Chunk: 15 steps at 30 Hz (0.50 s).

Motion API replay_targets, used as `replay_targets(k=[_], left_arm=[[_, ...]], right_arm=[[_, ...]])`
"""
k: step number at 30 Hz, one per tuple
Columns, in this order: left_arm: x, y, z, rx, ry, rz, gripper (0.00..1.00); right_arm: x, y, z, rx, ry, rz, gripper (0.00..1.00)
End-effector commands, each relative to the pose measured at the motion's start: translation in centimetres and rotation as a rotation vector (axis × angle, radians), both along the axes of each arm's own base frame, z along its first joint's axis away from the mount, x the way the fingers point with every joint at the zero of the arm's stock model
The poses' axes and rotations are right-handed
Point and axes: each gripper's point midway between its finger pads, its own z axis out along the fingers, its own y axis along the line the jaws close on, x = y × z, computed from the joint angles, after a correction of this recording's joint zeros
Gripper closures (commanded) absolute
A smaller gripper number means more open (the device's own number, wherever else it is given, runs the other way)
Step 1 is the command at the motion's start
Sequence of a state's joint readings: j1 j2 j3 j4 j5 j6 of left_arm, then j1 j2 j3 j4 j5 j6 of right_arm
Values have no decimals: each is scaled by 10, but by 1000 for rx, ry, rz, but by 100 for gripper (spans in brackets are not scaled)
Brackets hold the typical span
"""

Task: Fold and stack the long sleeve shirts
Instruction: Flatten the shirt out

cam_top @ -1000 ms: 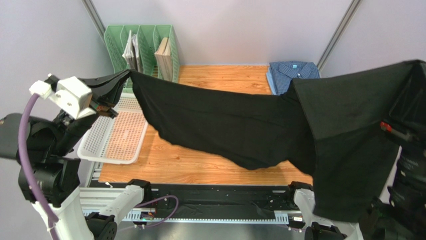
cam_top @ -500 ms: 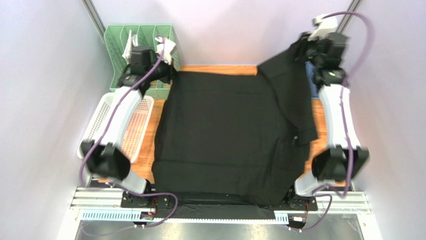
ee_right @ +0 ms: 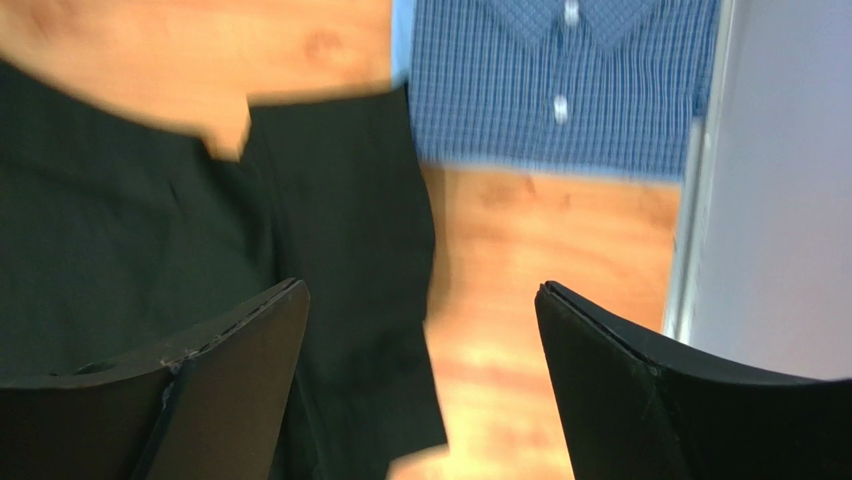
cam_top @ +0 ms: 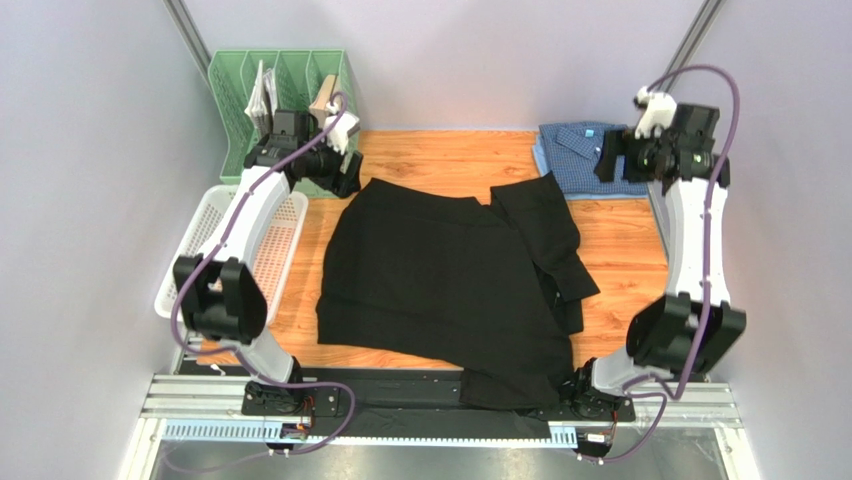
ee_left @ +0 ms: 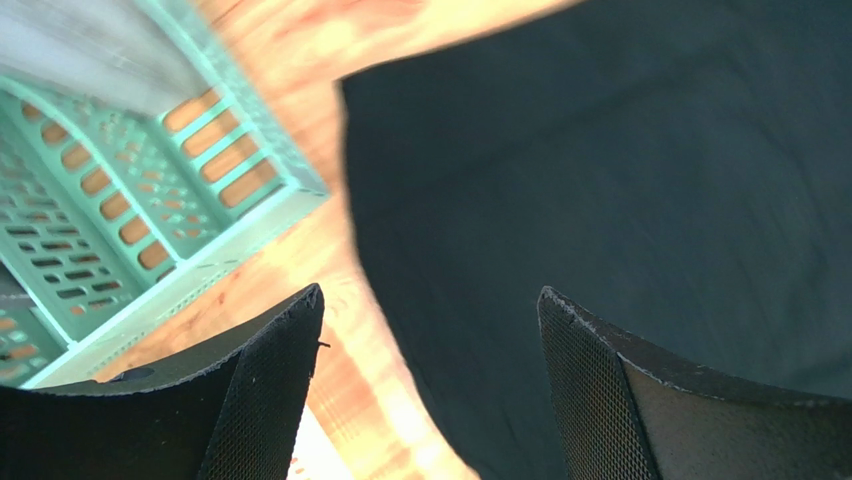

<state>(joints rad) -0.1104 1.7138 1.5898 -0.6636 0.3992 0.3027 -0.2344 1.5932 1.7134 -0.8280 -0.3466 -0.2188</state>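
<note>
We hold our left gripper (ee_left: pixel 430 295) wide and empty, the black shirt (ee_left: pixel 620 180) spread out unfolded just beneath its fingers. Our right gripper (ee_right: pixel 420 287) gapes empty too, with the blue shirt (ee_right: pixel 560 80) lying folded just ahead. We judge the black one's folding and stacking are not yet done.
</note>
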Motion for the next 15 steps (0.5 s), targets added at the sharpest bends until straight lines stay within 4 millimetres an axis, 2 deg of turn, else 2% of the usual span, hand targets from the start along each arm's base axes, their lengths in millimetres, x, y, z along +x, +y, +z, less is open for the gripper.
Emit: replay_targets(k=[1,2,3,4,6,7,11,15], left_arm=[[-70,-22,-3,64,23,-219,17],[-77,-23,-11,85,40,-230,17],[-88,-24,-27,99,78,-242,18],[-94,-29,-35,104,98,-260,20],[-101,-32,-52,109,152,-264,23],[-102,-34,-66,121,197,-270,25],[-98,-35,-93,147,286,-253,33],[-97,-26,-119,203,366,-229,42]], right_arm=[[-98,25,-81,-23,329,186,14],[-111,28,-90,-18,356,186,17],[-120,31,-100,-4,384,189,19],[-131,35,-122,19,431,192,22],[-135,37,-137,24,455,179,26],[-137,40,-153,27,482,178,31],[-132,45,-197,-16,562,169,39],[-113,42,-236,-57,621,134,50]])
